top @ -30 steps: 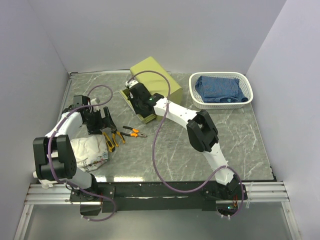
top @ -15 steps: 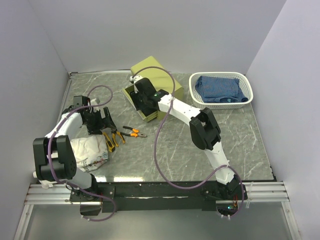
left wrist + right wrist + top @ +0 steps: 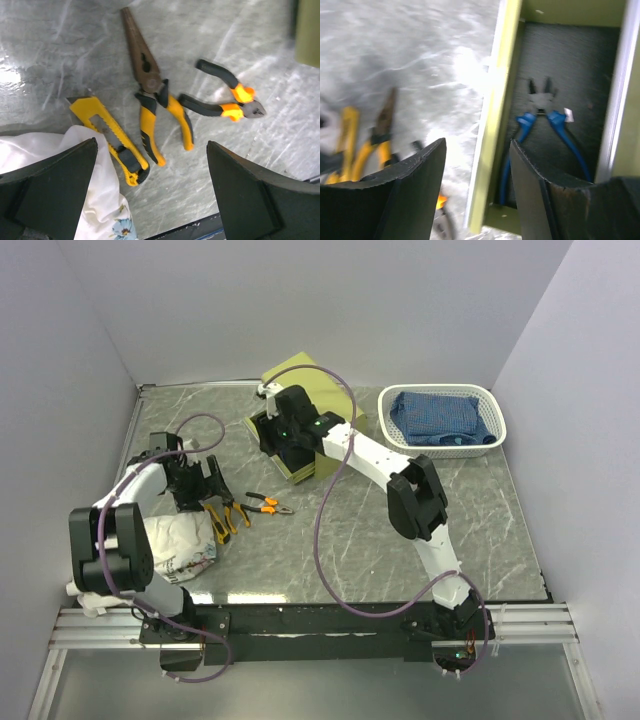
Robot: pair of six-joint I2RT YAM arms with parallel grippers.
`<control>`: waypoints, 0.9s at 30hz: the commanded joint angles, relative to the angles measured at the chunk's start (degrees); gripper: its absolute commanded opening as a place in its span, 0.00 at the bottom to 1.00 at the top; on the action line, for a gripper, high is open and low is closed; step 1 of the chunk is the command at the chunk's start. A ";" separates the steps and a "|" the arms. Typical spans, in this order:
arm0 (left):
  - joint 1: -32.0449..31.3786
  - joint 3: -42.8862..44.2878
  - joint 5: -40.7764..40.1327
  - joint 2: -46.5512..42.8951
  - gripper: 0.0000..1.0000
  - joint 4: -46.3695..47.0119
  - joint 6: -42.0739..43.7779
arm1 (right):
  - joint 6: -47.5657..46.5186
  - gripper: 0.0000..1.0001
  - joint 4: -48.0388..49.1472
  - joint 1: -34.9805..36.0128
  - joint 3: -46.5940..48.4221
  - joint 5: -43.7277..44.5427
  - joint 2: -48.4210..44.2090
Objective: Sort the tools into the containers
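Note:
The olive cabinet (image 3: 318,390) stands at the back with one drawer (image 3: 297,466) pulled out. My right gripper (image 3: 283,436) hovers over that drawer, open and empty. In the right wrist view its fingers straddle the drawer's side wall (image 3: 496,115). Blue-handled pliers (image 3: 543,127) lie on the dark drawer floor. My left gripper (image 3: 203,483) is open and empty above three tools on the table: a yellow utility knife (image 3: 107,140), yellow-handled long-nose pliers (image 3: 155,107) and small orange-handled pliers (image 3: 225,97). In the top view the knife (image 3: 219,528) lies leftmost and the orange pliers (image 3: 270,505) rightmost.
A crumpled white cloth with a flower print (image 3: 178,545) lies at the front left, touching the knife (image 3: 60,165). A white basket (image 3: 492,405) holding a blue cloth sits at the back right. Purple cables loop over both arms.
My right gripper has moved a little farther back over the open drawer, toward the cabinet. The left arm and the tools on the table have barely moved.

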 commanded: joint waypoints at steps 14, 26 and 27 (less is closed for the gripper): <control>0.09 13.43 -2.13 8.94 0.88 -6.95 -1.63 | -6.45 0.67 1.86 0.59 -10.76 -2.93 -25.12; -3.07 17.22 0.41 16.48 0.73 -3.54 -3.47 | -9.88 0.69 2.03 0.24 -14.37 1.46 -28.55; -3.42 17.22 0.68 17.01 0.71 -3.19 -3.56 | -9.88 0.70 2.20 0.15 -14.28 1.73 -28.55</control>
